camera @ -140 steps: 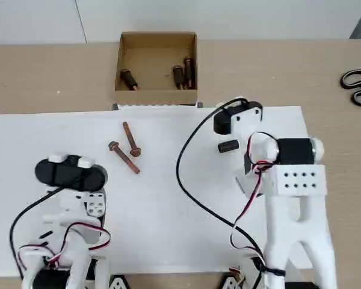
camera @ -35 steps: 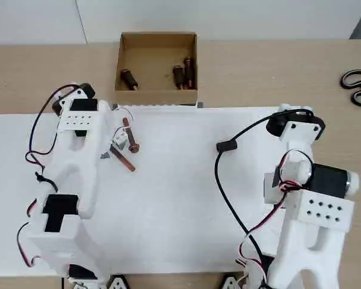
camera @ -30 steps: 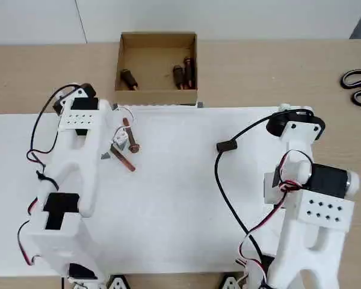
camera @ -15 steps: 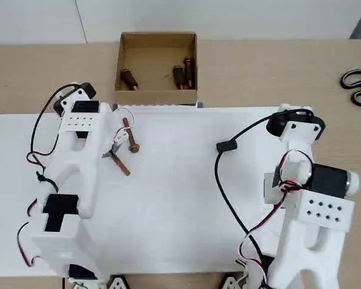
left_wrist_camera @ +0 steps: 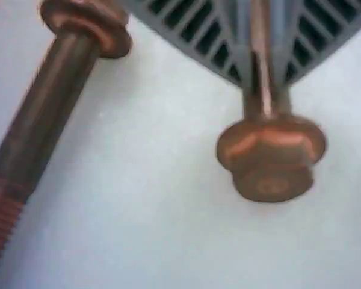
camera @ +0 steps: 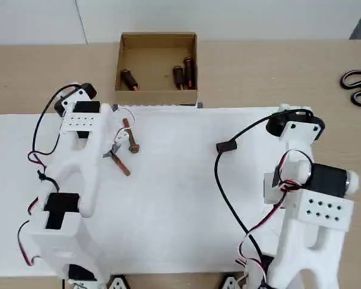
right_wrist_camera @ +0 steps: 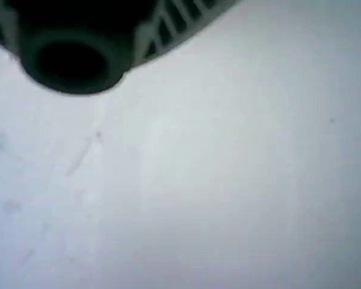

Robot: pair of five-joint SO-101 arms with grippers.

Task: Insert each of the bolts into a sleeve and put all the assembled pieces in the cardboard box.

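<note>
- The high camera hangs above the worktop (camera: 259,72) and looks straight down on both arms and the white sheet (camera: 180,198).
- The left wrist camera sits very near the sheet, looking past its fingers (left_wrist_camera: 198,36) at the clamped bolt (left_wrist_camera: 269,158) and the loose bolt (left_wrist_camera: 42,102). The high view shows both bolts too.
- The right wrist camera is just as near and faces the held sleeve (right_wrist_camera: 72,60), which the high view does not show.

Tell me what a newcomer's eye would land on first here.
First, the copper bolt pinched in the left hand, looming head-first in the left wrist view, with a second bolt lying beside it on the white sheet. Next, the cardboard box beyond the sheet, holding three assembled pieces, and a black sleeve lying on the sheet near the other arm.
</note>
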